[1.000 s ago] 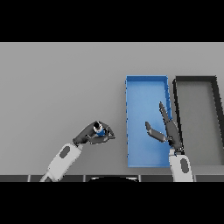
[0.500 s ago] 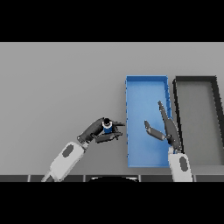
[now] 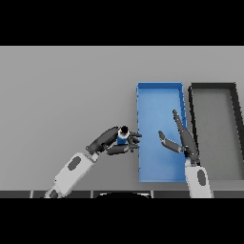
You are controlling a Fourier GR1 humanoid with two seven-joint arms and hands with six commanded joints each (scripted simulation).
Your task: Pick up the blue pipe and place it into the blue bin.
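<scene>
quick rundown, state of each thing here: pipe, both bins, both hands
blue pipe: held in the left robot hand, just left of the blue bin's edge, not in it
left robot hand: curled round the pipe
right robot hand: open, fingers straight, over the blue bin
blue bin: holds no object
dark bin: holds no object

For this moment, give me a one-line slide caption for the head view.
Left hand carries the blue pipe to the blue bin's left edge; open right hand waits above it.
</scene>
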